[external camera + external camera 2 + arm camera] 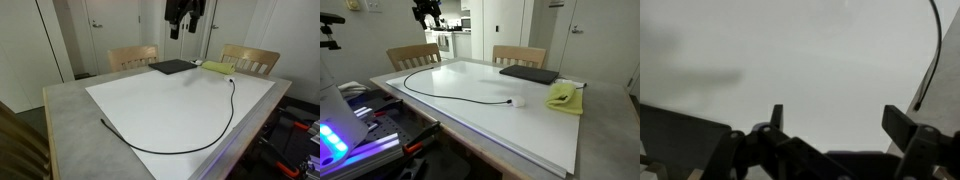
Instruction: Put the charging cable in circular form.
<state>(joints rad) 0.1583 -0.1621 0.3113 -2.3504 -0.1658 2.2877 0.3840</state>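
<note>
Counter (60, 112), grey, carrying a white board (170, 105).
Charging cable (234, 100): lies on the board in a wide open arc with its ends well apart. One end lies near the yellow-green object (563, 96).
Black pad (172, 67): flat, farther back, just beside that object.
End effector (833, 112): above the board, fingers spread, holding nothing.
Wrist view shows only a stretch of cable at its right edge.

No readable text, label, brand, number or sign in any view; nothing legible on the worktop (62, 108), the black pad (172, 67) or the yellow-green cloth (218, 69).
</note>
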